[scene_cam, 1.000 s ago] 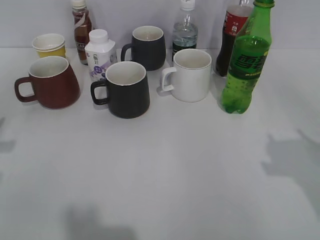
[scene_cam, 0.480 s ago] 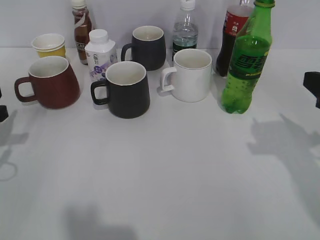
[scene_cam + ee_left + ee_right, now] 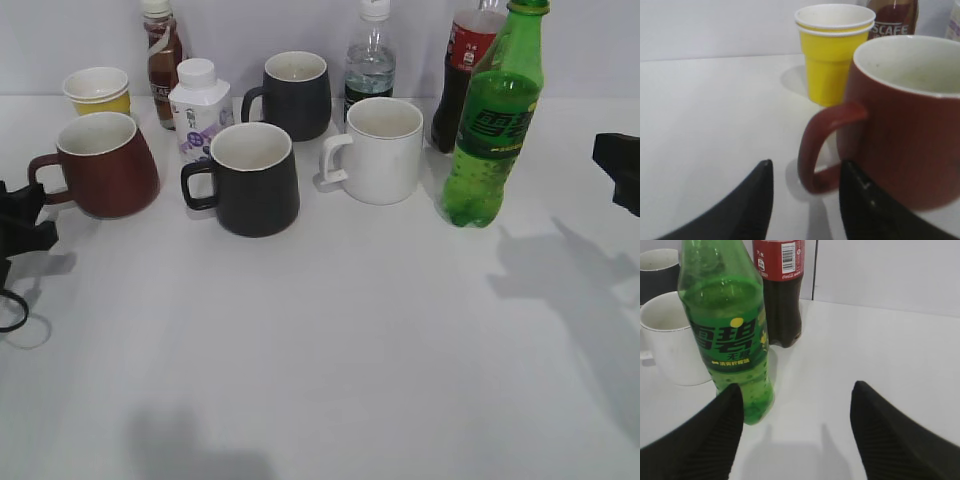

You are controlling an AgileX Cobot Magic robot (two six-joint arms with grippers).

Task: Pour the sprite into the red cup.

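On white table (image 3: 350,330), far right: sprite bottle (image 3: 493,120) upright, just in front of cola bottle (image 3: 462,70), near white mug (image 3: 380,150). Far left: red cup (image 3: 105,165) upright, handle leftward, yellow paper cup (image 3: 98,90) behind. Right gripper (image 3: 795,412) fingers apart, empty, near sprite bottle. Left gripper (image 3: 805,187) fingers apart, flanking cup handle, not touching.

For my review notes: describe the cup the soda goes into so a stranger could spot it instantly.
Look at the left end of the table, in front of the small yellow paper cup. The red cup stands there, handle pointing left. It is the only red-brown mug; its neighbours are black or white.
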